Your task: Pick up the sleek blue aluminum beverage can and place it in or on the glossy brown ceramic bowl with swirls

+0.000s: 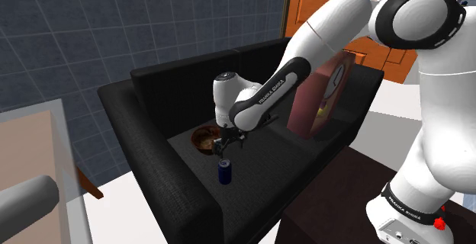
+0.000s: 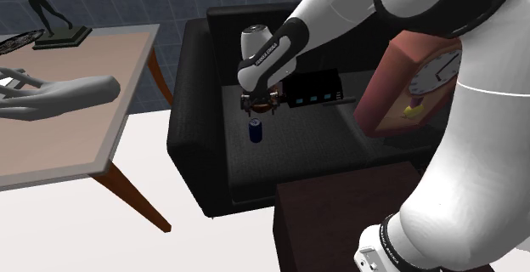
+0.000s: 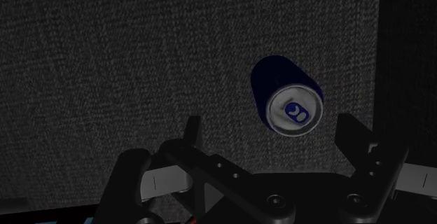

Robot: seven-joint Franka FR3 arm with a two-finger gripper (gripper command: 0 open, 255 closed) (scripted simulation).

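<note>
While the approach is judged to be in hand, the blue can (image 1: pixel 224 171) is seen in the shoulder view upright on the black sofa (image 1: pixel 141 132), below the end effector (image 1: pixel 229 145) and near the brown bowl (image 1: pixel 203 137); "FRANKA EMIKA" is read on the arm (image 1: pixel 271 90). In the second exterior view the can is not touched. In the wrist view the fingers are spread and empty; a descent around the can is called for next.

End effector (image 1: pixel 227 146) open, facing downward.

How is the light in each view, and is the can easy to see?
Shoulder view: even light, but the dark blue can hardly stands out from the black sofa. Second exterior view: the same, beside a bright table. Wrist view: dim; the can's pale top is clear.
</note>
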